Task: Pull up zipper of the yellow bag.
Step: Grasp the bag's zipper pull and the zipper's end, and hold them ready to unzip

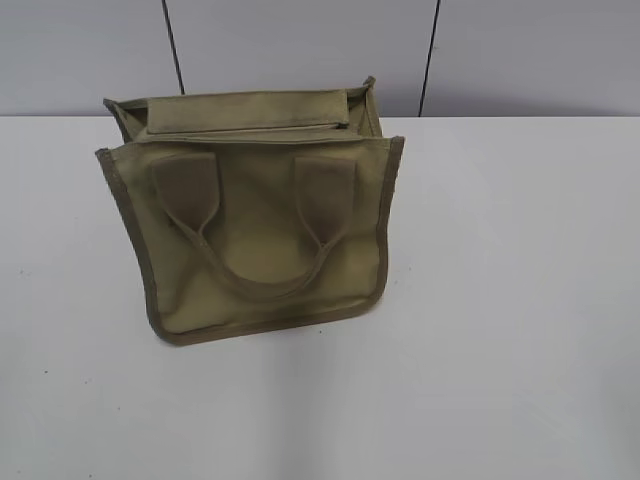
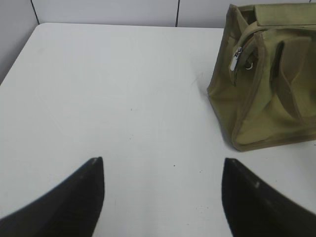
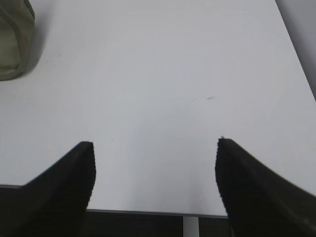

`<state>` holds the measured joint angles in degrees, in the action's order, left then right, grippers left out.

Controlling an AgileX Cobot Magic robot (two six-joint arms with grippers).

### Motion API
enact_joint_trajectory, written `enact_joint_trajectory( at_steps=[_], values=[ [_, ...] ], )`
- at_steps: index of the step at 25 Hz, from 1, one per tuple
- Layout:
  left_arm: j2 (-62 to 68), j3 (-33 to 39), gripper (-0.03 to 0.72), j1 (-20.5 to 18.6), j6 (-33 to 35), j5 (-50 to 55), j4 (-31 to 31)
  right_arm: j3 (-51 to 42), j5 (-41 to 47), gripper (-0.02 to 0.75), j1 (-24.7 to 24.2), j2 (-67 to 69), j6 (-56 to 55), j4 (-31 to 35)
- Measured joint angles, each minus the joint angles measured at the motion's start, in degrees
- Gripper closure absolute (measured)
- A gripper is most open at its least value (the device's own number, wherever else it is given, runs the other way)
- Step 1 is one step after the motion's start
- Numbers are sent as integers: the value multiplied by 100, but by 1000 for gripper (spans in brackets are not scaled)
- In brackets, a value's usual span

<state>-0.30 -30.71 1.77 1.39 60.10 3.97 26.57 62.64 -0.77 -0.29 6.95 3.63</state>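
Note:
The yellow bag stands upright on the white table, left of centre, its handle side facing the camera. The zipper line runs along the top panel. The left wrist view shows the bag at the upper right, with the grey metal slider and pull tab hanging at its near end. My left gripper is open and empty over bare table, well short of the bag. My right gripper is open and empty near the table's front edge; a corner of the bag shows at the upper left.
The white table carries only the bag. A grey panelled wall stands behind it. The table's front edge shows under the right gripper, and its right edge runs close to the wall.

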Motion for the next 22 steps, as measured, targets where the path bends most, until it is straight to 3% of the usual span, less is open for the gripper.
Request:
enact_joint_trajectory(
  at_steps=[22],
  values=[
    [0,0,134,0,0,0,0,0,0,160,0,0,0,0]
  ],
)
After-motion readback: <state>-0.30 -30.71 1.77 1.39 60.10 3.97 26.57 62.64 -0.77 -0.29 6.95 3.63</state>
